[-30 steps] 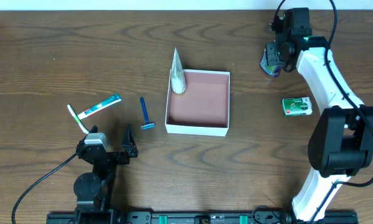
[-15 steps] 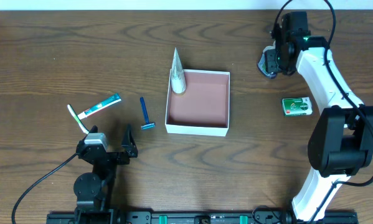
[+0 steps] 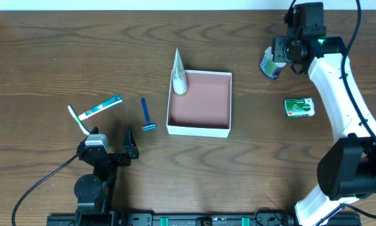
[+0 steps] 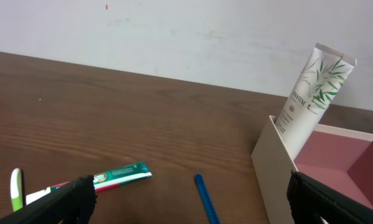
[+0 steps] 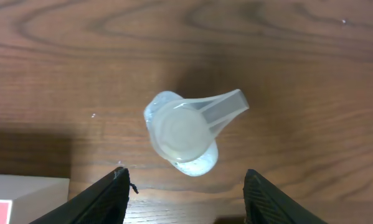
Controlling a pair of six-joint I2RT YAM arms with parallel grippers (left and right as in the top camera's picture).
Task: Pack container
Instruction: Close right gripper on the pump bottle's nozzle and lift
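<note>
Container (image 3: 198,130), square and shallow, white outside and reddish-brown within, sits near the middle of the bench (image 3: 49,50), well apart from both of my tools. A white tube (image 3: 179,76) leans in its far left corner, poking up over the rim. My right tool (image 3: 279,55) hangs toward the far right of the bench, so the container lies off to its left and nearer my base. Its fingers (image 5: 110,194) are spread, and through the wrist camera I look straight down on the cap of a clear pump bottle (image 5: 183,134), which stands on the wood just ahead of the tips; neither finger touches it. A green packet (image 3: 299,107) lies on the bench between that tool and my base. My left tool (image 3: 111,135) stays raised at the near left with its fingers spread as wide as they go, pinching nothing; the container is ahead and to its right. Between them lies a blue razor (image 3: 147,114); a toothpaste tube (image 3: 101,107) and a toothbrush (image 3: 78,118) lie ahead of that tool and to its left.
</note>
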